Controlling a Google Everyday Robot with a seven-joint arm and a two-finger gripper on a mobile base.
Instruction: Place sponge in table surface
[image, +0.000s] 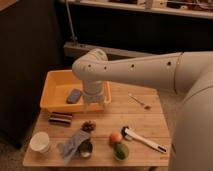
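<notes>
The gripper (96, 104) is seen pointing straight down at the near right corner of the yellow tub (57, 106), hung from the white arm (145, 70) that reaches in from the right. Its fingers are spread apart and nothing is gripped between them. Whether the fingertips touch the tub's rim cannot be told.

The sponge (74, 96) is found just to the left of the gripper, lying flat on the floor of the tub and apart from the fingers. It is not on the table surface (135, 117). The tub itself is set on the far left part of the pale slatted tabletop.

In front of the tub, a dark striped block (60, 118) is laid near the left edge, and a small brown item (89, 126) is seen to its right, below the gripper. Nearer the front edge, a white cup (40, 142) stands at the left corner. A crumpled blue-grey cloth (72, 143) is spread beside it, touching a small metal cup (86, 148). Further right, an orange fruit (115, 138) and a green fruit (120, 150) are placed close together. A brush (145, 140) with a white handle is laid slantwise beside them. A small piece of cutlery (138, 101) is left on the far right part of the table, well apart from the gripper.
</notes>
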